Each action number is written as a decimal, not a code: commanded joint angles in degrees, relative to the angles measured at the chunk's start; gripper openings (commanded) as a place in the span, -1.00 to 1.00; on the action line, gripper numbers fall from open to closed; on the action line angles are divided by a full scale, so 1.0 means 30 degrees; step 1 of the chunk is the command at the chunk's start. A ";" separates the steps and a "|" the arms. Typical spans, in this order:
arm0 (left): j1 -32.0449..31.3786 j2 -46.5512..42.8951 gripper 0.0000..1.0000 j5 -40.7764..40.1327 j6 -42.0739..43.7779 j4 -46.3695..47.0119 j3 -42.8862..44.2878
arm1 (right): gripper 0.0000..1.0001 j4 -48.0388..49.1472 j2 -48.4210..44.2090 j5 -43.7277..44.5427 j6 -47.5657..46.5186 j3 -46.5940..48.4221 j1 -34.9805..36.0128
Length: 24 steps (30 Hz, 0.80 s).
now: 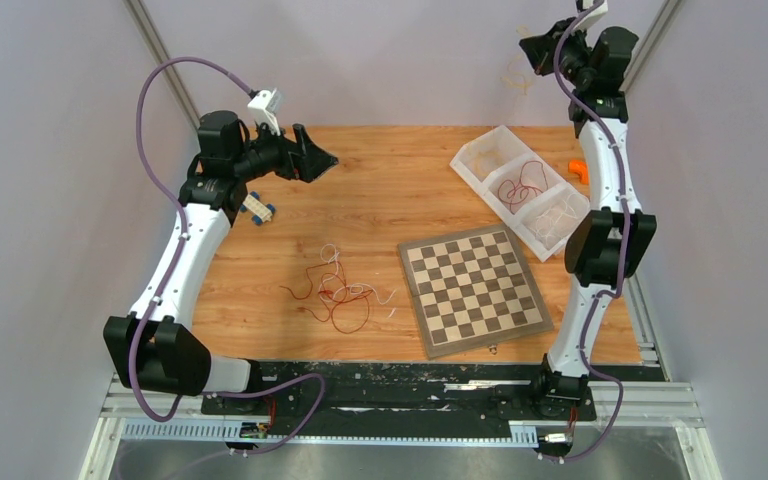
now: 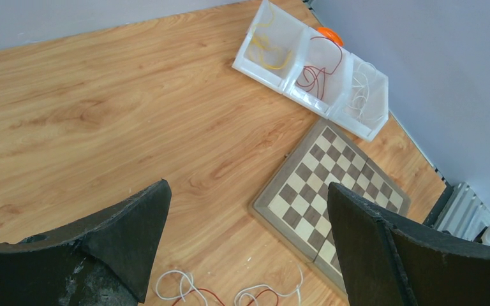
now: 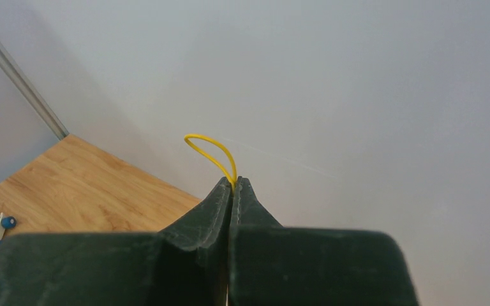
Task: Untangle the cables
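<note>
The right gripper (image 3: 234,182) is raised high above the far right corner of the tabletop (image 1: 400,170). Its fingers are pressed flat together on a yellow cable (image 3: 210,150), and a short loop of it pokes out past the tips. Holding it that high looks meant to let the thin wire hang free of everything else. In the top view only a faint strand shows below the fingers, so I cannot tell where its loose end reaches.

Beneath that arm, along the right edge toward the far corner, sits a clear tray (image 1: 478,143) split into three compartments. The farthest holds yellow wires, the middle one a red wire (image 1: 520,190), and the nearest white ones. That sorting by colour suggests the held cable is bound for the farthest compartment.

The left gripper (image 1: 312,160) hovers over the far left part of the tabletop. Its fingers are spread wide and hold nothing, and they tilt toward the middle. This reads as a ready stance for the next pick.

The tangle of cables (image 1: 338,292), red and white strands looped over one another, lies toward the near edge. It sits just left of the chessboard (image 1: 475,290) and does not touch it, so the sorting is not yet finished.
</note>
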 commanded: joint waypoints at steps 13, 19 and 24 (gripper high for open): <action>-0.0045 0.0046 1.00 0.0046 0.0945 0.0020 0.0637 | -1.00 0.2188 -0.1586 0.0061 -0.1758 0.0084 -0.0234; -0.0044 0.0001 1.00 0.0048 0.1193 -0.0140 0.0619 | -1.00 0.2457 -0.1778 0.0142 -0.2766 -0.1211 -0.0321; -0.0044 -0.0160 1.00 -0.0047 0.1216 -0.0182 0.0446 | -1.00 0.2638 -0.1333 -0.0313 -0.3235 -0.2384 -0.0282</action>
